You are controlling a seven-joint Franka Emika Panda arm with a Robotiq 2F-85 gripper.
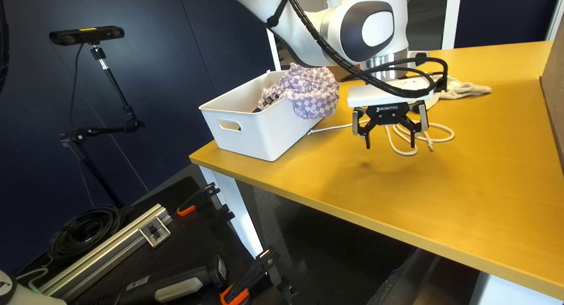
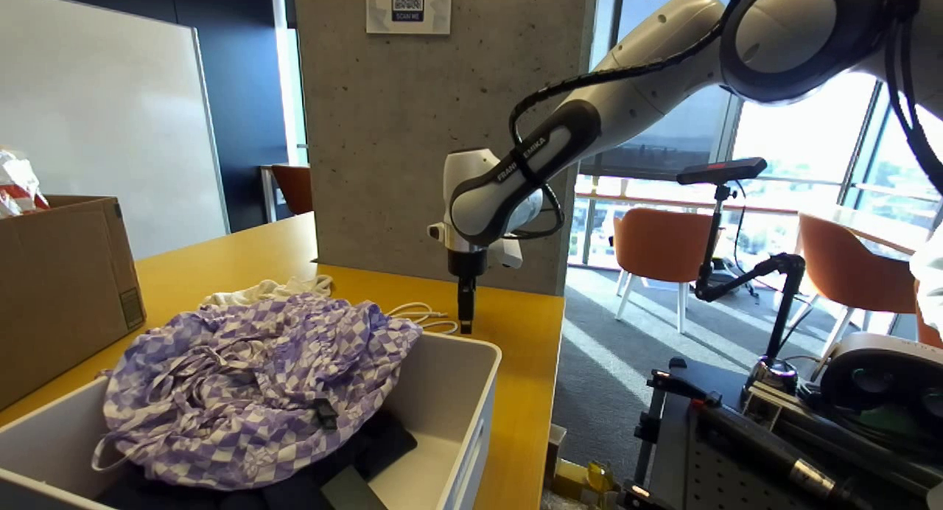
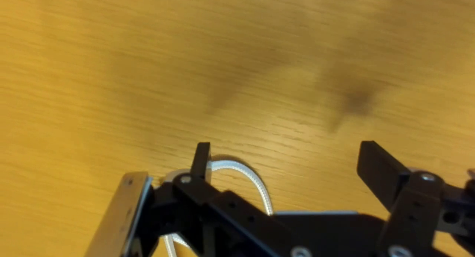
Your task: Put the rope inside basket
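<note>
The white rope (image 1: 406, 154) lies in loose loops on the table. One end stretches toward the basket, and the rope also shows in an exterior view (image 2: 427, 320). In the wrist view, a curve of the rope (image 3: 256, 179) shows by the left finger, partly hidden behind the gripper. The white basket (image 1: 260, 139) stands at the table's edge and also shows in an exterior view (image 2: 451, 399). My gripper (image 1: 391, 145) is open and empty, pointing down a little above the table beside the loops. It also shows in an exterior view (image 2: 465, 322) and the wrist view (image 3: 285, 149).
A purple checkered cloth (image 2: 250, 392) fills much of the basket and hangs over its rim, with dark items under it. A cream cloth (image 1: 462, 89) lies behind the gripper. A cardboard box (image 2: 66, 289) and a concrete pillar (image 2: 398, 163) border the table.
</note>
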